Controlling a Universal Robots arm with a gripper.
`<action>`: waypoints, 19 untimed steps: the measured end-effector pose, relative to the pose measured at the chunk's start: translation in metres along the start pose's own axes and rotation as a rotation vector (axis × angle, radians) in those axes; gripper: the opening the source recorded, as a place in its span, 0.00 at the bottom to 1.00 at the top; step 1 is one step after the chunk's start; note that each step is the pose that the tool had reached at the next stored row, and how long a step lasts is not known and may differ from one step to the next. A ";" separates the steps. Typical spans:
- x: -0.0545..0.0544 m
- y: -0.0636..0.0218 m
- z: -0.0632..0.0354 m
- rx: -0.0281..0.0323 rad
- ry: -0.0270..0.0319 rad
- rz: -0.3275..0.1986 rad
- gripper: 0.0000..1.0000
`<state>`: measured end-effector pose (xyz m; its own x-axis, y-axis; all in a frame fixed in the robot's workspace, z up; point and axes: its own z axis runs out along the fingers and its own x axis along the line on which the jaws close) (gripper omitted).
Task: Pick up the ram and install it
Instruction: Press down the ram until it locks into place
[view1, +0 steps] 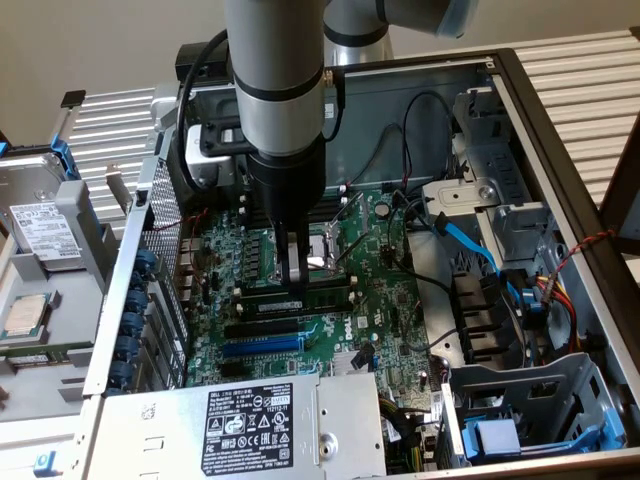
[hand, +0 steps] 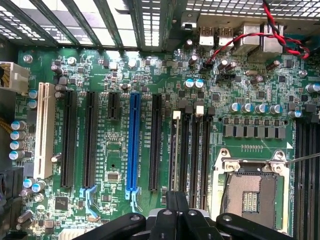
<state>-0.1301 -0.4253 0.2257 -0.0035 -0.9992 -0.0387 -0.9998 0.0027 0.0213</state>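
1. Fingers of the tool (view1: 293, 272) stand pressed together with no gap between them, pointing straight down from the grey arm (view1: 280, 90) into the open computer case (view1: 560, 150).
2. Their tips are at the upper edge of the ram (view1: 318, 297), near the middle of the stick's length. I cannot tell whether they actually touch it.
3. The ram, a thin green stick, stands on edge in a memory slot on the green motherboard (view1: 385, 330), just beside the square processor socket (view1: 322, 250).
4. From the wrist view the tool (hand: 176, 197) hangs directly over that same stick (hand: 175, 150), which shows edge-on as a pale line along the outermost black memory slot. The other memory slots (hand: 197, 155) lie between it and the processor socket (hand: 250, 192).
5. On the stick's other side, a black expansion slot (hand: 155, 142) comes first and then the blue expansion slot (hand: 134, 142), all running parallel.
6. Red and black wires (hand: 280, 35) loop over the ports at the board's edge.
7. The silver power supply (view1: 250, 420) with its black label sits at the case's near end in the exterior view.
8. Outside the case, on the exterior view's left, a hard drive (view1: 40, 225) and a loose processor chip (view1: 28, 315) rest on the slatted surface (view1: 110, 130).
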 end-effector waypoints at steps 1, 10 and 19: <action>0.000 0.0000 0.0001 0.0001 -0.0001 0.000 0.11; 0.000 0.0003 -0.0099 0.0003 -0.0006 0.000 0.11; -0.001 0.0006 -0.0289 0.0005 -0.0008 0.000 0.11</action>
<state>-0.1301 -0.4252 0.2547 -0.0037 -0.9992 -0.0395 -0.9998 0.0029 0.0208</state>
